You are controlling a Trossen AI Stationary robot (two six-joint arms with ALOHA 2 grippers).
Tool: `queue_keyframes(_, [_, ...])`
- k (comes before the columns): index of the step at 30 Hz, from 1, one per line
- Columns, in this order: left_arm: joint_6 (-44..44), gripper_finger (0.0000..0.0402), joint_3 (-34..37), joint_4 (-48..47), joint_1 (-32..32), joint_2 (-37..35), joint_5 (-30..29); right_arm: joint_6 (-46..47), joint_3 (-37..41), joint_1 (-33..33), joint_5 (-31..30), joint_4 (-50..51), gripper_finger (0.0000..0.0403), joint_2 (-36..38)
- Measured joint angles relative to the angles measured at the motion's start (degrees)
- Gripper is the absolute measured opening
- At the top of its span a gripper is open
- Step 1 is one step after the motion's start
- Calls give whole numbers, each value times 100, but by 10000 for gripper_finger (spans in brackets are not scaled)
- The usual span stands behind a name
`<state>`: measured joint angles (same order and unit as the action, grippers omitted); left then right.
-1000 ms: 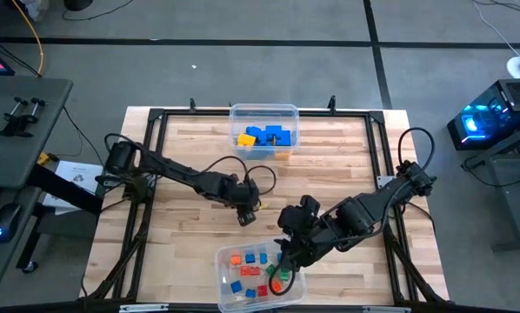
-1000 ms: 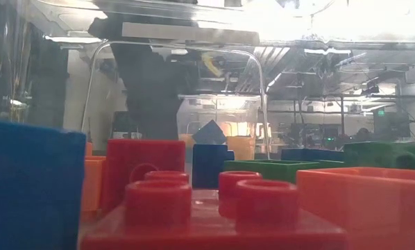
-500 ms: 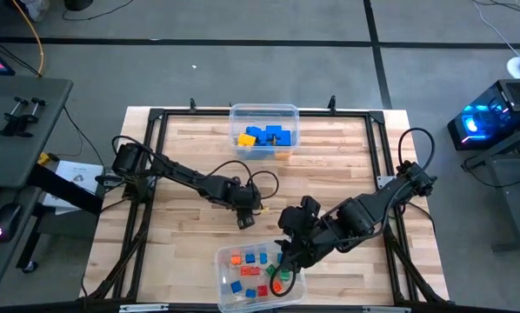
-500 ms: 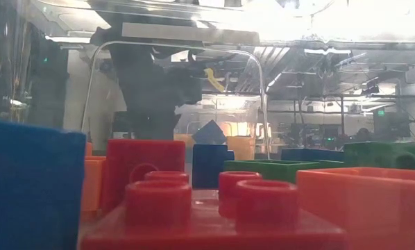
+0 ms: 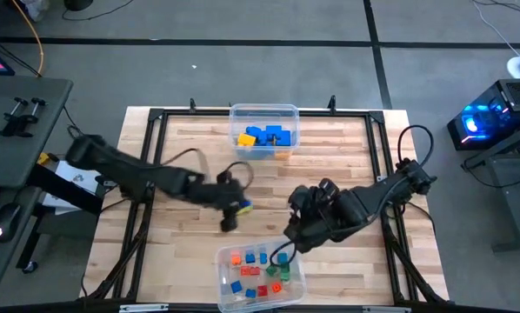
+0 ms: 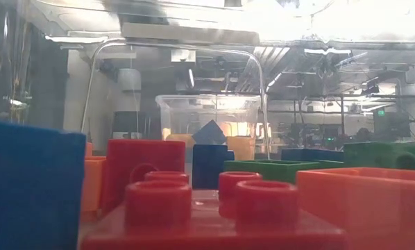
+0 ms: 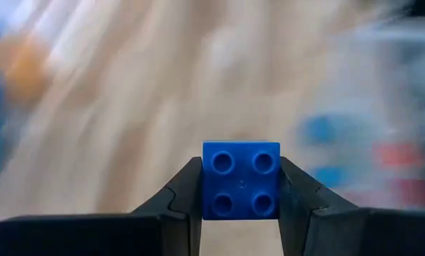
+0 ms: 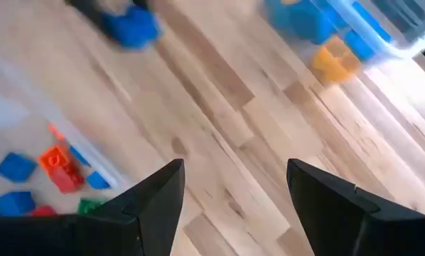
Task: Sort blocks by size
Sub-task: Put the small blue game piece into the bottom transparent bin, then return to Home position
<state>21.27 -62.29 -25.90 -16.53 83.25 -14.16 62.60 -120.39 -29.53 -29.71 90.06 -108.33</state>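
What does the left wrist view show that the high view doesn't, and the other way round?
Only the left wrist view shows the four studs on the blue block pinched between the left gripper fingers. Only the high view shows the right gripper open above the bare table, and the far bin holding bigger blocks. Both show the left gripper carrying the blue block over the wooden table.

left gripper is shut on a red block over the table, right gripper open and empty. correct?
Not quite: the block in the left gripper is blue, not red, as the left wrist view shows. The rest stands: it is held over the table, and the right gripper is open and empty.
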Motion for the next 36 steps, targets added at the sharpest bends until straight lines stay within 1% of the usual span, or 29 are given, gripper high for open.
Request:
queue_keyframes(2, [-51, 93, -1, 348, -538, -393, 3, -226, 130, 31, 85, -110, 241, 65])
queue_keyframes(4, [-72, 93, -5, 774, -1089, -629, 8, -257, 136, 67, 146, -76, 236, 80])
queue_keyframes(7, [-98, 93, -12, 1330, -1847, -658, -33, -346, 134, 168, 185, -18, 227, 102])
queue_keyframes(9, [-97, 93, -12, 1482, -2231, -440, -181, -446, 134, 241, 189, -93, 223, 98])
queue_keyframes(11, [-65, 93, -10, 1563, -2470, -103, -326, -555, 134, 302, 218, -191, 221, 98])
queue_keyframes(15, [285, 93, -5, 1932, -2552, 587, -356, -795, 134, 451, 439, -345, 220, 98])
queue_keyframes(16, [382, 99, -4, 1989, -2531, 703, -326, -855, 134, 488, 475, -375, 220, 98])
queue_keyframes(18, [449, 138, -1, 2144, -2436, 864, -203, -897, 132, 545, 541, -426, 220, 98])
queue_keyframes(21, [514, 217, -1, 1987, -2237, 808, -66, -910, 132, 594, 618, -423, 220, 98])
queue_keyframes(23, [504, 262, -1, 1655, -2073, 625, 77, -910, 132, 594, 618, -422, 220, 98])
queue_keyframes(25, [501, 289, -1, 1204, -1907, 334, 182, -928, 132, 591, 615, -413, 220, 98])
queue_keyframes(28, [474, 302, -3, 538, -1746, -195, 77, -974, 132, 585, 601, -396, 220, 98])
queue_keyframes(30, [339, 301, 5, 367, -1705, -530, -41, -967, 132, 585, 611, -356, 220, 98])
queue_keyframes(32, [260, 296, 165, 296, -1775, -990, -462, -862, 132, 577, 619, -205, 220, 98])
queue_keyframes(34, [262, 290, 485, 358, -1928, -1645, -1272, -696, 132, 512, 583, 25, 220, 123])
queue_keyframes(36, [421, 285, 1026, 401, -2093, -2427, -2200, -606, 132, 429, 519, -19, 220, 185])
